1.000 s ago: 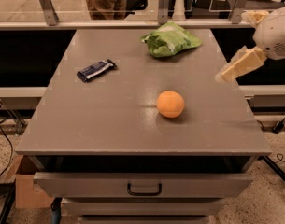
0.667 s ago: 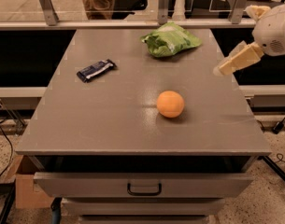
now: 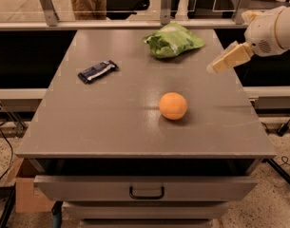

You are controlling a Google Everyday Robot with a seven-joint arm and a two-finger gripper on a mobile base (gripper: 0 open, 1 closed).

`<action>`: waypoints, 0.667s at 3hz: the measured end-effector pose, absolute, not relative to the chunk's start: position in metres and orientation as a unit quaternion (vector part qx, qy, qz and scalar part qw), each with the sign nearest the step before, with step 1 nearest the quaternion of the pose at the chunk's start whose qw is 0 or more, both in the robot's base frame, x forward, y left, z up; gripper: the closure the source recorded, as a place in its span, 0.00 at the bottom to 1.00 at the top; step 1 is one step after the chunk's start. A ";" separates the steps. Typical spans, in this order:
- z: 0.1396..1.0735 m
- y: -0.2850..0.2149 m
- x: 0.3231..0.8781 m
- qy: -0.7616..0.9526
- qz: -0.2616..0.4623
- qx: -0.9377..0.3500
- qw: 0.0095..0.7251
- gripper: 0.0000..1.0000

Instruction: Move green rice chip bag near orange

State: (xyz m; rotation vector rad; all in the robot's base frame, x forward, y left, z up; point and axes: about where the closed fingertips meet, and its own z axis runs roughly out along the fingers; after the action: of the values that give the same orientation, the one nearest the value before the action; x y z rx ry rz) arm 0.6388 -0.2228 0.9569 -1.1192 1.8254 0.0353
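Hand (image 3: 216,69): tan, at the right edge of the table (image 3: 111,127), hanging well above the surface. We see it angled down and to the left, toward the table's middle. It touches nothing.
Hand state: it is spread wide open.
Arm (image 3: 273,30): white rounded link coming in from the upper right; the hand sticks out of its lower left end.
Green rice chip bag (image 3: 174,41): lies at the far edge of the table, a little right of centre. Crinkled, puffy, light green with pale patches on top. We place it left of and beyond the hand, apart from it.
Orange (image 3: 173,106): sits on the table right of centre, on the near side of the bag. Well apart from the bag, bare grey top between them.
Hand vs orange: hand is beyond it and to its right, not touching.
Dark blue bar (image 3: 98,71): wrapped, lies slanted on the left half of the table, well apart from the bag and the orange.
Drawer (image 3: 144,186): under the table's front edge, with a dark handle (image 3: 147,192) at mid-front.
Background: metal rail and glass behind the table; we see tan trouser legs (image 3: 89,1) beyond it.
Floor: cardboard box (image 3: 25,194) at lower left, beside the table's base.
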 end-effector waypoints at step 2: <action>0.931 -0.202 0.672 0.762 0.044 -0.433 0.479 0.00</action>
State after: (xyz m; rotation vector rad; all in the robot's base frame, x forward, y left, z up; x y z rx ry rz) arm 0.6717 -0.2024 0.9307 -1.0574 1.8611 0.1074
